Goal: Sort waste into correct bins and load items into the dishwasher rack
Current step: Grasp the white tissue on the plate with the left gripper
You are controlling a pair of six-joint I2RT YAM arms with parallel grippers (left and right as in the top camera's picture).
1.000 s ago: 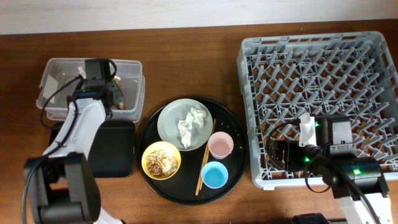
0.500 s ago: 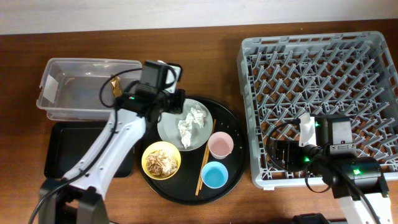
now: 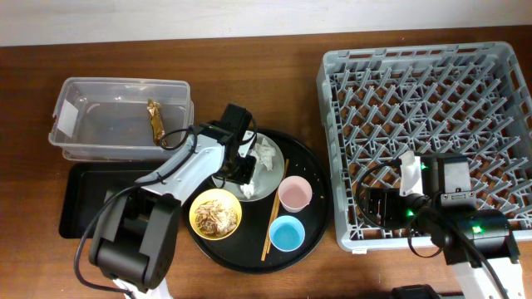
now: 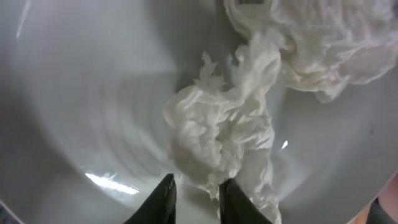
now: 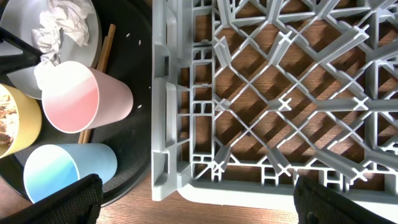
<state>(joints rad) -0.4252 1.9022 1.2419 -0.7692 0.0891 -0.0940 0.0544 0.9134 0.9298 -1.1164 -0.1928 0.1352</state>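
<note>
The crumpled white tissue (image 3: pixel 259 159) lies on the grey-green plate (image 3: pixel 226 158); it fills the left wrist view (image 4: pixel 230 124). My left gripper (image 3: pixel 242 169) is low over the plate (image 4: pixel 74 93), its fingers (image 4: pixel 196 198) a narrow gap apart at the tissue's edge, holding nothing. The brown-gold wrapper (image 3: pixel 154 119) lies in the clear tub (image 3: pixel 75 112). Food scraps (image 3: pixel 215 215) fill the yellow bowl (image 3: pixel 198 221). The pink cup (image 3: pixel 294 194), blue cup (image 3: pixel 287 233) and chopsticks (image 3: pixel 273 214) are on the round tray. My right gripper (image 3: pixel 367 205) is open and empty (image 5: pixel 196 208) over the rack's (image 3: pixel 424 124) front left corner.
The round black tray (image 3: pixel 309 162) holds the dishes between the bins and the rack. The shallow black rectangular tray (image 3: pixel 83 203) sits in front of the tub. The right wrist view shows the pink cup (image 5: pixel 84 96), blue cup (image 5: pixel 62 171) and rack edge (image 5: pixel 163 124).
My left arm swung from the clear tub to the plate and came down at the tissue. The wrapper stays in the tub. The right arm has not moved.
</note>
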